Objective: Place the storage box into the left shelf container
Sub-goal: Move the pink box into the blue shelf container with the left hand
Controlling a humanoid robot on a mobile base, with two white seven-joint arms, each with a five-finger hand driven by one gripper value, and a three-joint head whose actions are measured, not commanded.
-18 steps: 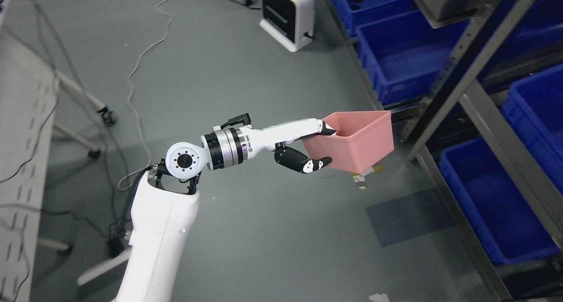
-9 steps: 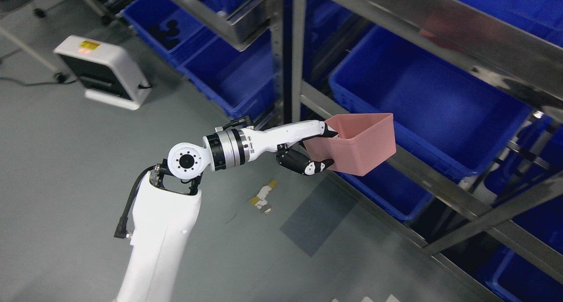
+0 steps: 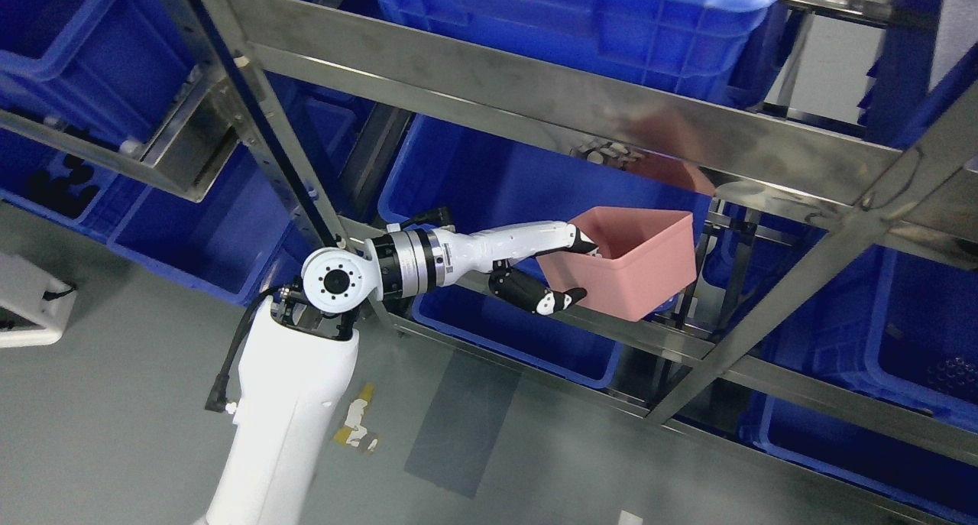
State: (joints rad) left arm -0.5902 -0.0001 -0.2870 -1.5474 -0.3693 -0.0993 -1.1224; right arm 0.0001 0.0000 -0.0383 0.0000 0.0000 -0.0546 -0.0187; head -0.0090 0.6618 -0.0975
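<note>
Head view has swung onto the steel shelf point(image 3: 489, 89); left hand point(image 3: 561, 269) still pinches the pink plastic storage box point(image 3: 638, 269), mouth up, long axis toward upper right.

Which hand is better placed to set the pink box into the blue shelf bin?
Left. The left hand already grips the pink storage box before the blue bin; no right arm shows.

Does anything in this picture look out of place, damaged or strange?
Only one small thing: torn tape scraps lie on the floor beside the robot's arm, like litter. The left hand holds the pink box level by its rim, in front of the shelf. The blue bins sit straight.
</note>
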